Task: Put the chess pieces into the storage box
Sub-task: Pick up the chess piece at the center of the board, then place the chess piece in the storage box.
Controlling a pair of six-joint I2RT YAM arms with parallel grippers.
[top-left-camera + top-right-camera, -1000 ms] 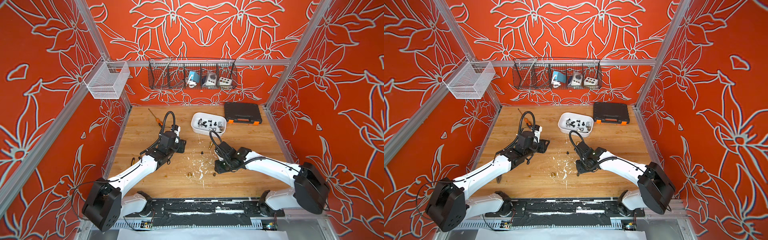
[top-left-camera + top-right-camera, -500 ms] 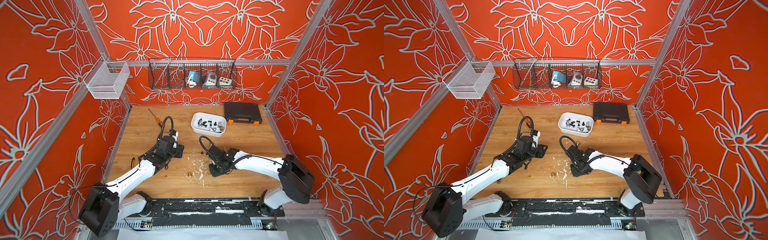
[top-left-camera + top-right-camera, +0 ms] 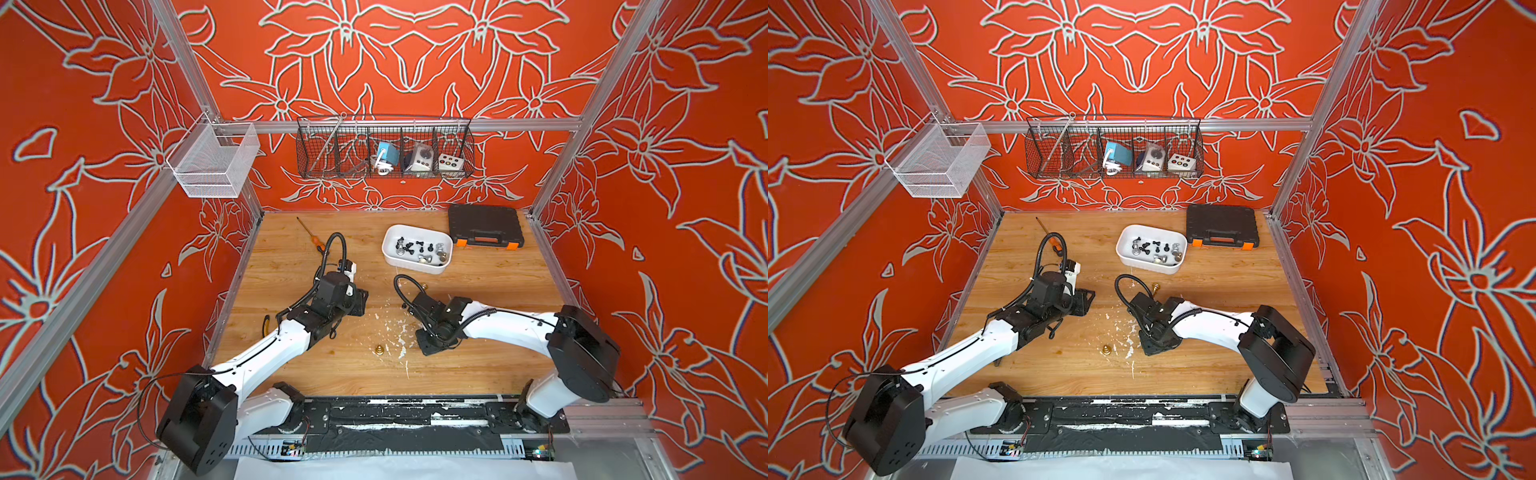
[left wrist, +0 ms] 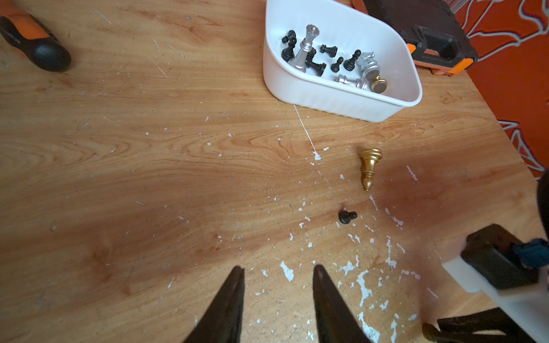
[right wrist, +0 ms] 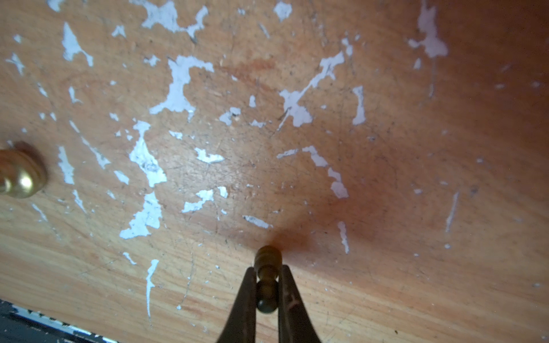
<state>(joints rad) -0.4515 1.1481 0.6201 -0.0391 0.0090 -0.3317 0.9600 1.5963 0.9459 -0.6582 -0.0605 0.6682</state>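
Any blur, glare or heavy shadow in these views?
Both top views: evenly lit, sharp, slight colour fringing on the wall pattern near the edges. Left wrist view: table crisp, right arm at the frame edge blurred, soft shadow near the lying gold piece. Right wrist view: paint flecks sharp, the small gold piece between the fingers out of focus.

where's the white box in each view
Both top views: white box at the back, near centre.
Left wrist: box in view, chess pieces inside.
Right wrist: not in it.
Landmark: black toolcase beside it.
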